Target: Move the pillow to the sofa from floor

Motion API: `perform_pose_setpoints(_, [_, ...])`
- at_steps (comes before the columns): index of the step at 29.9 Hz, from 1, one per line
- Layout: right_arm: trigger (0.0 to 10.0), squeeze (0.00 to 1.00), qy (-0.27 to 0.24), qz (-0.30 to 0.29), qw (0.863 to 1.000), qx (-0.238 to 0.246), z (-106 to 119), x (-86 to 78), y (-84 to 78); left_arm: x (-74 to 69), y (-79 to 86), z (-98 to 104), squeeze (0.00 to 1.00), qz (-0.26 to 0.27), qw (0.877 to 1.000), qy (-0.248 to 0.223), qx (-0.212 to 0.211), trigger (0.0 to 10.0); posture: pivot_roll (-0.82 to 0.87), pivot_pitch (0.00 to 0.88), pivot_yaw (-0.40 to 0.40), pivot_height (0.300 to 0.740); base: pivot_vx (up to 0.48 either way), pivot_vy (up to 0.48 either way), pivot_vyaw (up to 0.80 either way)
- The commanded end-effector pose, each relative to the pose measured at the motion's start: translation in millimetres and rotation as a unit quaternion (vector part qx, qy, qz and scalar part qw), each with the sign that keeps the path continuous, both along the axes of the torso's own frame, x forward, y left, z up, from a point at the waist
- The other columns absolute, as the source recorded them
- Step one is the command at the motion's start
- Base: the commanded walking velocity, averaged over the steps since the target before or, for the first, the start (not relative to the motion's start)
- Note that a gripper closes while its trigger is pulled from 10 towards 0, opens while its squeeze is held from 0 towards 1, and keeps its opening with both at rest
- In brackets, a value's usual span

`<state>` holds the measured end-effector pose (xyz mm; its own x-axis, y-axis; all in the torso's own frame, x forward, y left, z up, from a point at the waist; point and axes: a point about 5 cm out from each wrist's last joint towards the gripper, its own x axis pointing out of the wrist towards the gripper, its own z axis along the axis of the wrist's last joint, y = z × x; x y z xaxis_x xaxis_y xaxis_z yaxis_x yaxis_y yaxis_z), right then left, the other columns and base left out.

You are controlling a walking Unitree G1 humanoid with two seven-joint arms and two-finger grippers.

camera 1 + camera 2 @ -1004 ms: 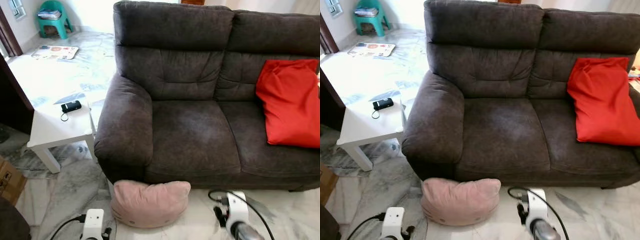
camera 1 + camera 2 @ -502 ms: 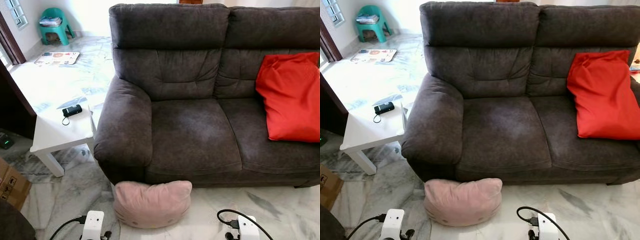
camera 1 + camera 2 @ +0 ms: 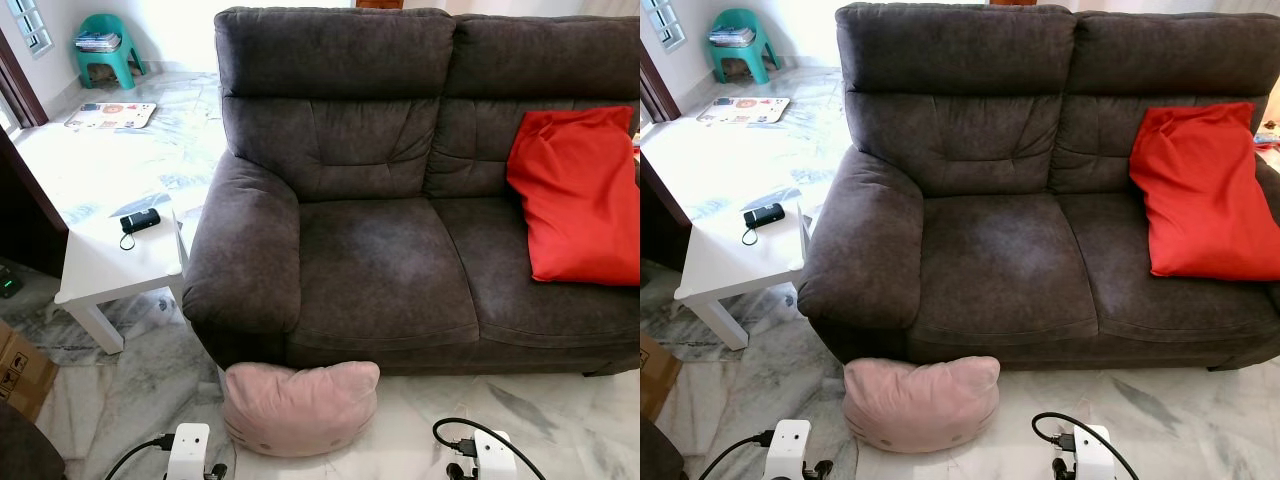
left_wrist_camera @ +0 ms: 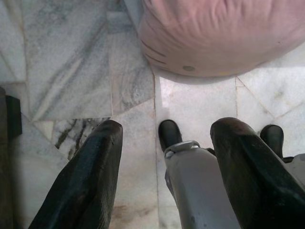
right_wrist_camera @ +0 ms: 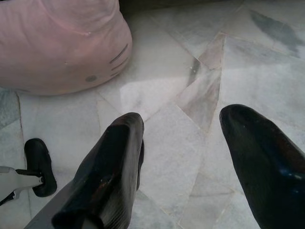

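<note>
- Room: marble floor [image 3: 560, 410], pale and veined; dark grey sofa [image 3: 390, 270] against the far side; red cushion [image 3: 575, 195] propped on its right seat; white desk [image 3: 105, 265] by the left armrest, a small black device [image 3: 140, 220] laid on it.
- Pillow [image 3: 300, 405]: pink, found on the floor, touching the sofa's front base below the left seat. Its long axis runs along the sofa front; a stitched face is turned toward the robot.
- Handling, as judged: light, soft, compressible, not fragile; the fabric should not slip. Best taken at both short ends, one gripper each, or pinched at a corner.
- Left gripper [image 4: 167, 162]: fingers spread, held low above the floor, near the pillow, nothing grasped.
- Right gripper [image 5: 190, 157]: fingers spread, likewise near, nothing grasped.
</note>
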<state>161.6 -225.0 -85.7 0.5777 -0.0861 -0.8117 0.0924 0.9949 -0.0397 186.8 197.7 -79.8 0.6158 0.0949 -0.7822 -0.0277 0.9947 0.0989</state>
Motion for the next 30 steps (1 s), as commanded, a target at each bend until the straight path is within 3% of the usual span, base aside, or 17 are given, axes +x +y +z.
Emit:
perform_pose_setpoints(1, [10.0, 0.0, -0.011, 0.002, 1.0, 0.001, 2.6, 4.5, -1.5, -0.2, 4.3, 0.0, 0.0, 0.005, 1.0, 0.01, 0.006, 10.0, 0.0, 0.0, -0.052, 0.739, 0.0, 0.0, 0.0])
perform_pose_setpoints(6, [10.0, 0.0, -0.014, 0.003, 1.0, 0.007, 2.8, 5.8, 0.5, 1.2, 6.0, 0.9, 0.0, 0.006, 1.0, 0.008, 0.009, 10.0, 0.0, 0.0, -0.045, 0.739, 0.0, 0.0, 0.0])
perform_pose_setpoints(30, [10.0, 0.0, -0.01, 0.015, 1.0, 0.006, 3.3, 7.3, 0.4, 0.5, 3.0, 0.1, 0.0, -0.004, 1.0, 0.011, 0.012, 10.0, 0.0, 0.0, -0.053, 0.739, 0.288, 0.0, 0.0])
